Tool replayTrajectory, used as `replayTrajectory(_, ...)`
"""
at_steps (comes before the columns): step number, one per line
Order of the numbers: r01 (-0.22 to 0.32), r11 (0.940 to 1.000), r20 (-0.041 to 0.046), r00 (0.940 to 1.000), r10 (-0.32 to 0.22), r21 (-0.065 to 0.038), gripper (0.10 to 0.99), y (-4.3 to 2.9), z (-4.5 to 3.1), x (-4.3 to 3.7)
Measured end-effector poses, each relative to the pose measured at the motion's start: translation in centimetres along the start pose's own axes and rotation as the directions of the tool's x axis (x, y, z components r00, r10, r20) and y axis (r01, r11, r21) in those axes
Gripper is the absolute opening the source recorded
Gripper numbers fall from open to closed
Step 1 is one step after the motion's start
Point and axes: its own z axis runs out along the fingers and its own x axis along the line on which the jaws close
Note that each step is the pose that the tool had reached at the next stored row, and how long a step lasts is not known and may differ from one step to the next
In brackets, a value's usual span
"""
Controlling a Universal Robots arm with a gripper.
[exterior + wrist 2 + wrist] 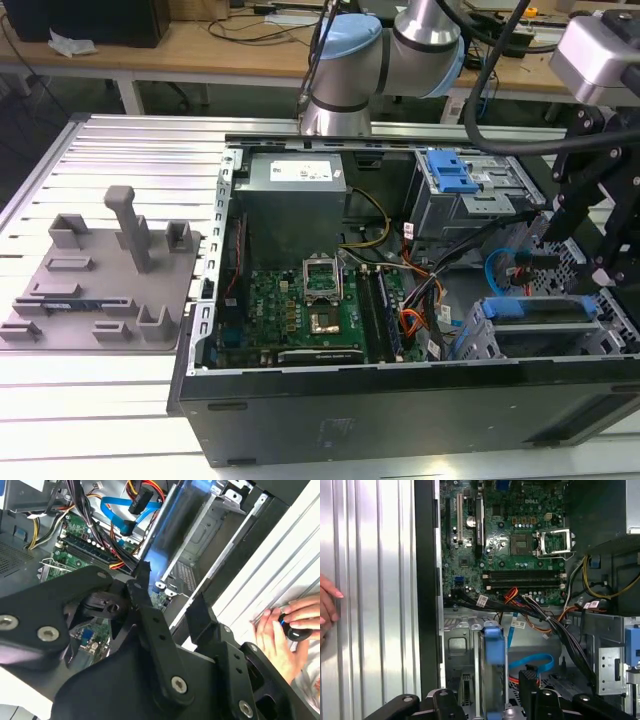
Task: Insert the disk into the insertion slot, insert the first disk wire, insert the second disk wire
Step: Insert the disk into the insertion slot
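The disk [530, 312], in its blue carrier frame, lies in the insertion slot [478, 335], the grey cage at the case's front corner on the exterior view's right. My gripper [588, 265] hangs just above it. In the first wrist view the disk [492, 650] shows edge-on between my black fingers [530, 682]. My gripper [487, 692] is open, with a gap on each side of the disk. In the second wrist view one fingertip [142, 572] sits at the end of the disk [175, 530]. A loose blue flat cable [532, 661] curls beside the cage.
The open case holds a motherboard [310, 300], a power supply [295, 180] and a taller bay with a blue latch [450, 175]. Bundled wires [540, 612] cross near the cage. A grey fixture plate [100, 270] lies on the exterior view's left. A person's hand [282, 632] rests on the ribbed table.
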Motion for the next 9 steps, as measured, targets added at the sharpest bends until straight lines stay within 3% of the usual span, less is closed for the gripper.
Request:
replayTrajectory(3, 0.000, 1.0000, -0.0027, 1.0000, 0.000, 0.000, 0.565, 0.00, 0.00, -0.23)
replayTrajectory(5, 0.000, 1.0000, -0.0044, 1.0000, 0.000, 0.000, 0.565, -0.15, 0.03, -0.89)
replayTrajectory(7, 0.000, 1.0000, -0.0081, 1.0000, 0.000, 0.000, 0.565, -0.33, 0.09, -2.08)
replayTrajectory(9, 0.000, 1.0000, -0.0126, 0.9999, 0.000, 0.000, 0.565, -0.50, 0.21, -4.01)
